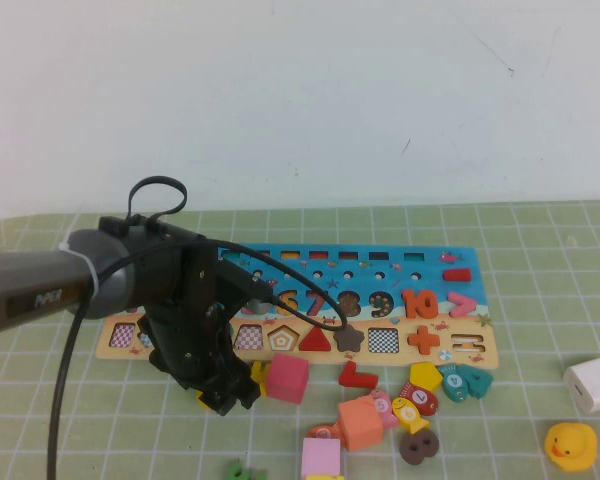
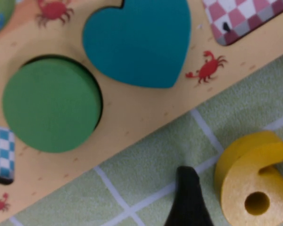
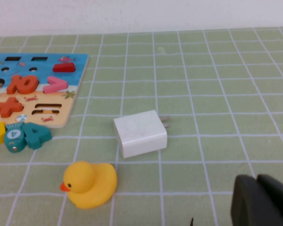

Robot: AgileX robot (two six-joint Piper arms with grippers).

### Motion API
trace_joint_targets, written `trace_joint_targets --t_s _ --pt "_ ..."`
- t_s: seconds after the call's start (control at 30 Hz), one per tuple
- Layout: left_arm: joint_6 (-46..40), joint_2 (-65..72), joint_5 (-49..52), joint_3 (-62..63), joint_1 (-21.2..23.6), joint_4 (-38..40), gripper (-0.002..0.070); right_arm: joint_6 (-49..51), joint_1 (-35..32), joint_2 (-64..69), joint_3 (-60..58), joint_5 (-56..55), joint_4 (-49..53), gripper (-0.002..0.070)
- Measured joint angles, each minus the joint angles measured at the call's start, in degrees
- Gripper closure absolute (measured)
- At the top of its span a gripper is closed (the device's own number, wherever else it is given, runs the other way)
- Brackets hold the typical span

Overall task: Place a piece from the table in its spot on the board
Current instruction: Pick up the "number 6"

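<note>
Beside the board (image 2: 132,117), left claw (image 1: 225,395) wide over yellow piece (image 2: 252,181) (right claw (image 3: 262,202) unclear).

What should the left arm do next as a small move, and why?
Probably lower the left gripper around the yellow 6 and close. The 6 lies on the mat just off the board, beside one dark finger, ungrasped. The right gripper is parked near the duck.

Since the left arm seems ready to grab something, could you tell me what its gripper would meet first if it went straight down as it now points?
Probably the yellow 6, lying on the mat just off the board. The left gripper hangs above it, fingers open. Depth is unclear; one finger may land beside it. The right gripper is parked by the duck.
</note>
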State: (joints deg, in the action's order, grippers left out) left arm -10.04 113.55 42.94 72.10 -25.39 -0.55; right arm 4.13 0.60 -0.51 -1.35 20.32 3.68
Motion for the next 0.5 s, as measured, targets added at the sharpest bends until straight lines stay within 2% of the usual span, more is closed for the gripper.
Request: trace_joint_targets --t_s 0.17,0.23,0.37,0.5 --pt "0.11 0.38 -0.28 0.0 0.0 0.0 0.0244 0.0 0.0 0.0 0.0 0.0 0.0 0.0678" --pt "0.11 0.38 -0.42 0.0 0.0 0.0 0.0274 0.0 0.0 0.0 0.0 0.0 0.0 0.0678" --pt "0.19 0.38 -0.46 0.0 0.0 0.0 0.0423 0.0 0.0 0.0 0.0 0.0 0.0 0.0678" --pt "0.58 0.27 0.96 0.46 0.0 0.0 0.0418 0.0 0.0 0.0 0.0 0.0 0.0 0.0678"
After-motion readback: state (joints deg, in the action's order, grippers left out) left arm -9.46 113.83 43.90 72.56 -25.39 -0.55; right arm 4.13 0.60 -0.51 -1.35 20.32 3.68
